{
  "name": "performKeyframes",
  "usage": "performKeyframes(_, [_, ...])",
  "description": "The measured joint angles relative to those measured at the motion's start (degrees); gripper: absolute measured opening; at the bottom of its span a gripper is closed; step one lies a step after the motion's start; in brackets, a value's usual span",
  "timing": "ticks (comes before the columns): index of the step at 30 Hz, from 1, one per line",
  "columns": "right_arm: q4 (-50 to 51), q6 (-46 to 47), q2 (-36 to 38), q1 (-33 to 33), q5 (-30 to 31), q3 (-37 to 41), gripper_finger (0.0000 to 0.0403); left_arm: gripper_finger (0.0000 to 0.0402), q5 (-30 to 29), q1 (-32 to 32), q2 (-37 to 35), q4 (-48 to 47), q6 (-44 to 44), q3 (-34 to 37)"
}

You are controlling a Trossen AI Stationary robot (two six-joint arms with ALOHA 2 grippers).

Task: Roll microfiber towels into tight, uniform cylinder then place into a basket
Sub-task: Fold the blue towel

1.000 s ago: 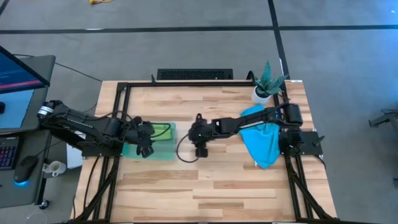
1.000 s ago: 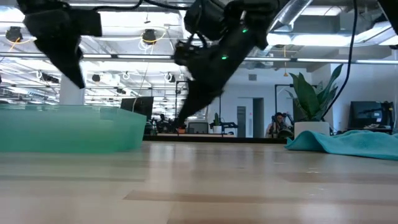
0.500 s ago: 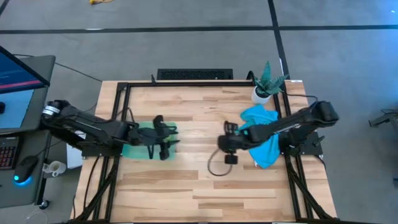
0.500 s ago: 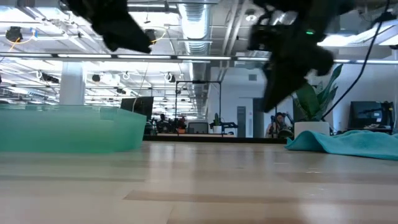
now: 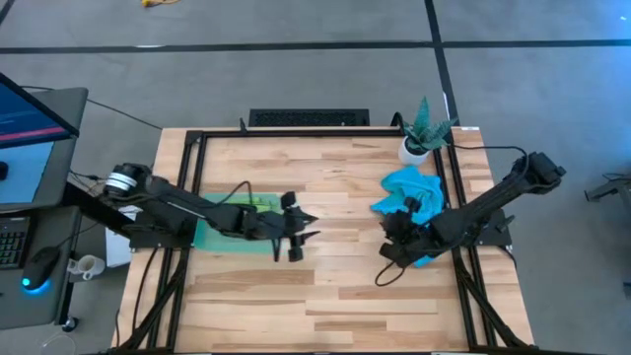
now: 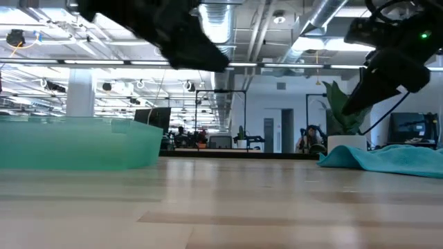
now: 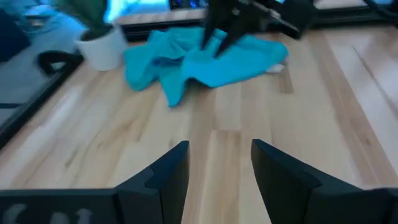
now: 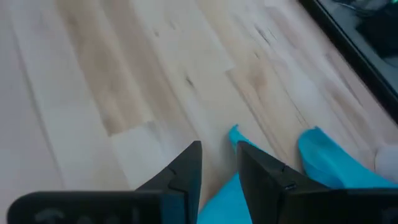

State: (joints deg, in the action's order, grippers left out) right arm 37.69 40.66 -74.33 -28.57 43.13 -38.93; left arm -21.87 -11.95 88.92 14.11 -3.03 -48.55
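High view: the blue towel (image 5: 409,189) lies crumpled at right of centre on the surface (image 5: 325,286), beside the potted plant (image 5: 422,133). The right end effector (image 5: 396,229) sits at the towel's lower-left edge, fingers closed on the cloth; its wrist view shows blue cloth between the fingers. The left end effector (image 5: 299,233) is open and empty at mid-frame, well apart from the towel. The basket (image 5: 212,234) lies at left, a green towel (image 5: 258,201) inside. The right arm is the nearer.
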Motion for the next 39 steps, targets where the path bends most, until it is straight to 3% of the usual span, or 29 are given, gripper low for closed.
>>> performKeyframes(3, [1.14,3.14,0.12,-0.30,-0.72,0.00,0.0123,0.0165,3.15,0.71,3.95,-1.63,2.79,-4.25])
performKeyframes(9, [3.91,12.24,-0.97,-1.15,-10.26,0.03,0.0121,0.0165,3.61,0.77,9.53,-8.11,3.86,-10.71])
performKeyframes(19, [9.19,33.19,-4.70,-12.10,-20.21,-0.03,0.0120,0.0165,3.45,0.64,11.60,-14.73,4.27,-13.47])
performKeyframes(23, [8.99,43.57,-6.49,-18.58,-20.22,-0.03,0.0120,0.0165,3.54,0.67,11.45,-14.18,5.34,-13.51])
performKeyframes(31, [10.93,54.54,-7.75,-27.01,-19.02,-0.27,0.0120,0.0165,3.47,0.93,11.45,-13.48,5.76,-13.51])
performKeyframes(39, [33.34,61.32,-7.69,-30.45,-17.31,-8.60,0.0120,0.0165,3.41,1.15,11.45,-13.16,5.84,-13.49])
